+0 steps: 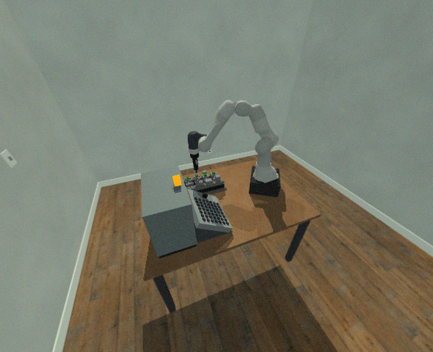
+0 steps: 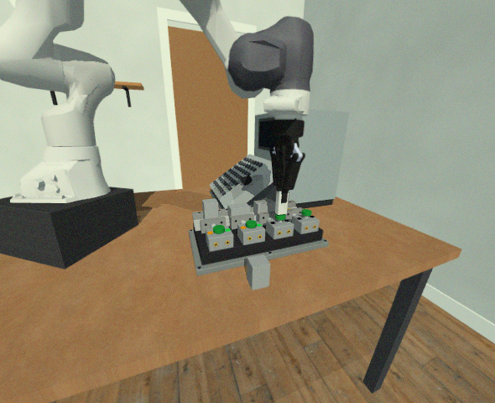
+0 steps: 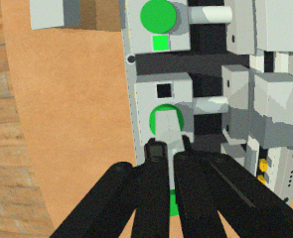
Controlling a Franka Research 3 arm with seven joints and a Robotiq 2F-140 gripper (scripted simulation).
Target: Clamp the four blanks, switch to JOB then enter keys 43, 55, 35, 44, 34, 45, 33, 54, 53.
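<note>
My gripper (image 1: 196,169) (image 2: 283,196) (image 3: 166,126) is shut; a pale narrow tip below its fingers is over the third valve's green knob (image 3: 158,107), touching or nearly so. That block's amber lens (image 3: 164,90) is dark. The first valve block (image 2: 219,241) and second valve block (image 2: 251,236) show amber and green lit. The fourth valve block (image 2: 306,224) shows no lit lens. Blanks stand at the first station (image 2: 210,209), second (image 2: 240,210) and third (image 3: 277,109); the fourth station is mostly hidden. A loose grey blank (image 2: 258,273) (image 3: 47,13) stands before the fixture. The cabinet's amber lamp (image 1: 176,180) is lit.
The sloped key panel (image 1: 211,228) (image 2: 221,197) stands beside the tall grey cabinet (image 1: 167,227) (image 2: 321,151). No lit key can be made out. The black selector knob (image 1: 204,196) (image 2: 246,178) is on the panel's fixture-side end; its setting is unreadable.
</note>
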